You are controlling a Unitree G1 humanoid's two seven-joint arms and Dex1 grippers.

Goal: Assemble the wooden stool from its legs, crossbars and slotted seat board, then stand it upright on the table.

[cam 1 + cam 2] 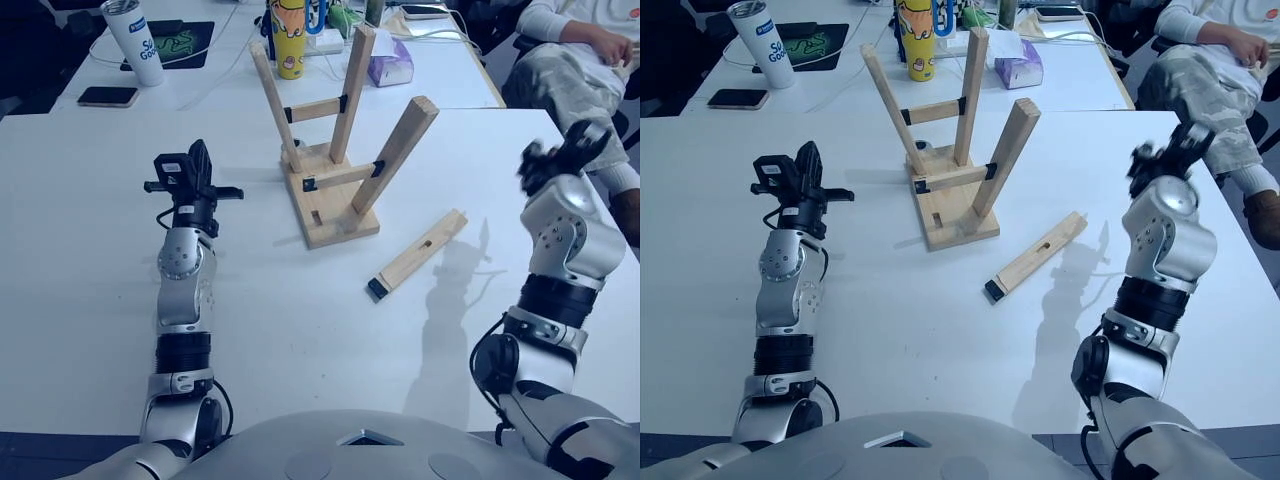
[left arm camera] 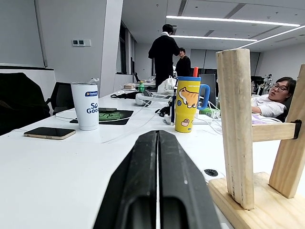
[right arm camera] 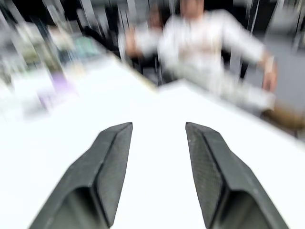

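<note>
The partly built stool (image 1: 335, 150) lies upside down on the white table, its seat board (image 1: 330, 220) flat and three legs pointing up, joined by two crossbars (image 1: 318, 108). A loose fourth leg (image 1: 417, 254) lies flat to the right of the seat board. My left gripper (image 1: 200, 160) is held above the table left of the stool, shut and empty; its fingers (image 2: 157, 186) press together in the left wrist view, with a stool leg (image 2: 237, 129) just ahead. My right gripper (image 1: 560, 150) is raised at the far right, open with nothing between its fingers (image 3: 112, 162).
At the back of the table stand a white tumbler (image 1: 133, 40), a yellow mug (image 1: 290, 40), a phone (image 1: 107, 96), a dark mat (image 1: 180, 42) and a tissue pack (image 1: 390, 70). A seated person (image 1: 580, 50) is at the back right. Bare tabletop (image 1: 300, 330) lies in front.
</note>
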